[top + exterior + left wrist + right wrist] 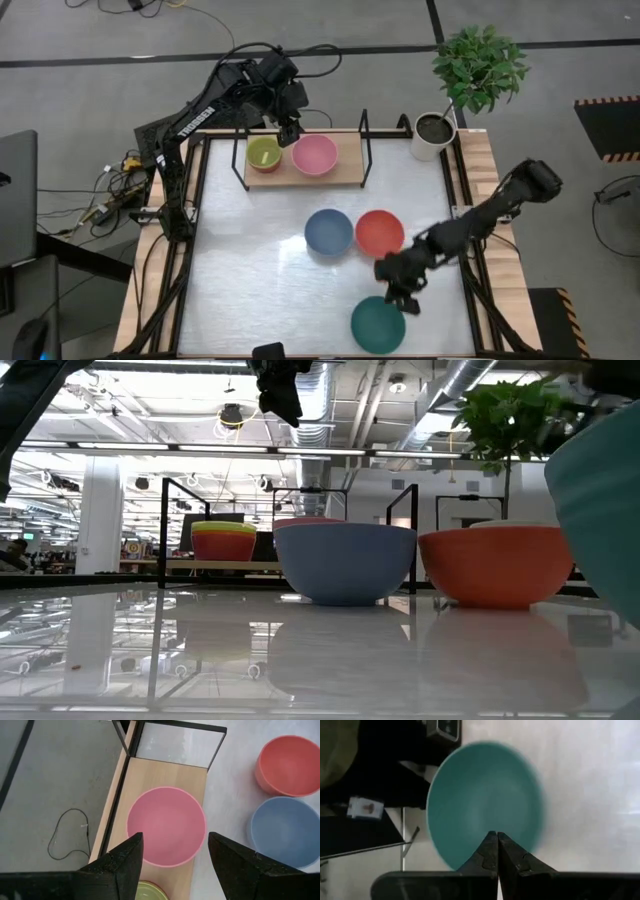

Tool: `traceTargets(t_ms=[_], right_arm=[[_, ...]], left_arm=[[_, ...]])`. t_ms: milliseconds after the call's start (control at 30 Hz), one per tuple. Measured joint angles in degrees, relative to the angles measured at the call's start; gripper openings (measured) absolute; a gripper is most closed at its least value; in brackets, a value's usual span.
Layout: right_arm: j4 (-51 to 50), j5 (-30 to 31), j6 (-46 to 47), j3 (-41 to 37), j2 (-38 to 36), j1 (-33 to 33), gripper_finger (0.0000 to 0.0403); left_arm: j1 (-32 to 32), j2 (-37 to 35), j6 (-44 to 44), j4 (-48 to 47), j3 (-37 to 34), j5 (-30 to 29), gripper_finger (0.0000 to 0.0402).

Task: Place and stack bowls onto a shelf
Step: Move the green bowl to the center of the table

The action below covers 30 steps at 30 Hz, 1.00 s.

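Observation:
The wooden shelf (350, 168) stands at the table's far edge. On it sit a stack of small bowls (264, 153) with a lime-green one on top, and the pink bowl (315, 155). My left gripper (175, 840) hangs open above the pink bowl (166, 825), clear of it. The blue bowl (329, 231) and the larger red bowl (379, 233) rest side by side mid-table. The teal bowl (378, 325) sits by the near edge. My right gripper (496, 834) is shut and over the teal bowl's (485, 795) far rim. My right gripper's shut fingers (512, 857) point down at the far part of the teal bowl. The fingers themselves hide the rim below them, so I cannot tell whether they touch it. My left gripper touches nothing.
A white plant pot (434, 135) with a leafy plant stands at the far right corner, beside the shelf. The shelf's black posts (364, 125) rise around the board. Bare tabletop (250, 280) lies to the left of the blue bowl and in front of it.

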Motion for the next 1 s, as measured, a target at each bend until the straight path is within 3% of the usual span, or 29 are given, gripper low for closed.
traceTargets(t_ms=[133,367,767,1000], right_arm=[[5.9,1.4,4.9,0.1,4.4,3.2,0.0017],[1.8,5.4,8.0,0.9,9.4,4.2,0.0017],[1.8,10.5,-3.1,0.9,14.8,-6.8,0.0017],[7.1,12.4,-8.5,1.0,15.7,-12.5,0.0017]], left_arm=[[0.0,0.0,0.1,0.3,0.0,0.0,0.0208],[0.0,0.0,0.1,0.4,0.0,0.0,0.0208],[0.0,0.0,0.1,0.9,0.0,0.1,0.0208],[0.7,0.0,-1.3,0.9,0.0,0.2,0.0208]])
